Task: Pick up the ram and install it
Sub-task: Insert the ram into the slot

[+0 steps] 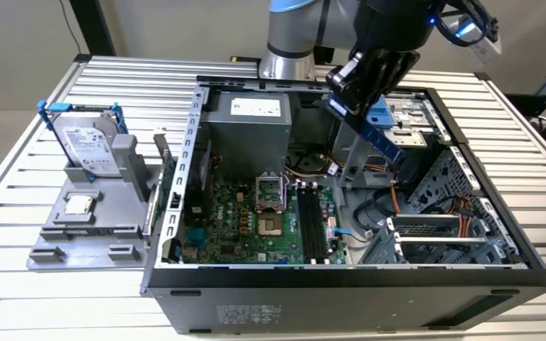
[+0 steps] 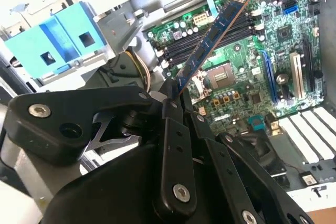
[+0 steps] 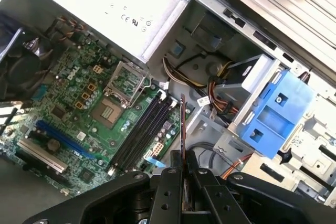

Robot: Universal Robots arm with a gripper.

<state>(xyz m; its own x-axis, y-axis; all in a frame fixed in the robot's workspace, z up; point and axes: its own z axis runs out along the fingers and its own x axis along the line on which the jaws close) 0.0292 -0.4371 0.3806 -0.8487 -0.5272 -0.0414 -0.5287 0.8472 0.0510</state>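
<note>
Black, jointed gripper linkage (image 2: 176,95) with silver bolts sits closest to the lens in both wrist views; its jaws are clenched on 1 end of the long, thin, dark-blue ram stick (image 2: 212,38). Second wrist view: the ram's flat face with black chips, slanting up and away from the fingers above the green motherboard (image 2: 247,85); its free end hangs over the row of black memory slots (image 2: 207,32), apart from them. First wrist view: the same ram (image 3: 182,129) edge-on, a thin line rising from the gripper (image 3: 182,174), beside the black memory slots (image 3: 142,129) and not seated in any.

Exterior view: the gripper (image 1: 347,87) on the arm holds the ram (image 1: 372,138) tilted, above the right half of the open black and grey computer case (image 1: 349,295) lying on the slatted metal table (image 1: 55,312). The motherboard (image 1: 244,220) and the slots (image 1: 316,224) lie lower in the case, well below the stick.

Exterior view also records, at its left, a grey plastic fixture (image 1: 93,227) outside the case carrying 1 silver hard drive in a blue frame (image 1: 88,142), upright and tilted, and 1 small square silver-topped processor chip (image 1: 79,204) lying flat.

Both wrist views record a light-blue plastic drive bracket (image 2: 58,38) (image 3: 273,114) inside the case.
</note>
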